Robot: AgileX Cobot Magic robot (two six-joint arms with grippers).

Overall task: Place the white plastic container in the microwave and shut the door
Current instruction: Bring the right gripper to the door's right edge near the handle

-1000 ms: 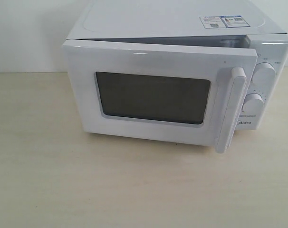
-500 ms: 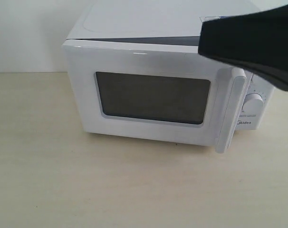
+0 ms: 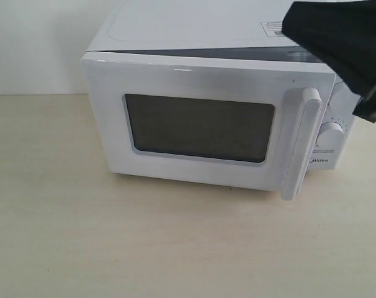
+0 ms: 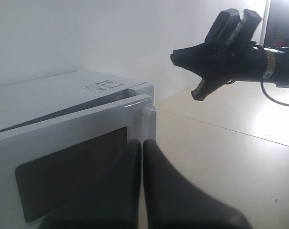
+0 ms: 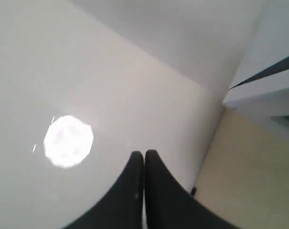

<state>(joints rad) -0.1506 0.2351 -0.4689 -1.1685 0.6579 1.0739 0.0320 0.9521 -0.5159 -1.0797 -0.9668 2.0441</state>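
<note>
The microwave [image 3: 175,25] is set on the pale table [image 3: 113,248], with a white wall behind it. Its door [image 3: 194,74] is nearly shut, but a thin dark gap is seen along the top edge, so it is not pushed all the way closed. A dark window [image 3: 200,127] is set in the middle of the door. The white bar handle [image 3: 299,143] is placed on the side next to the round dial [image 3: 332,133]. A sticker [image 3: 272,28] is stuck on the top.

The white plastic container is not made out in any view. It may be behind the dark window, but that cannot be told.

The left gripper [image 4: 142,143] is held high in front of the door, near the handle. Its two black fingers [image 4: 125,191] are pressed together, and nothing is held between them. Whether the door is touched cannot be told.

The right arm [image 3: 337,37] is seen as a black blurry shape over the top corner on the dial side. The right gripper [image 5: 144,153] is held up off the table and pointed at the wall. Its fingers [image 5: 163,200] are pressed together too, with nothing between them.
</note>
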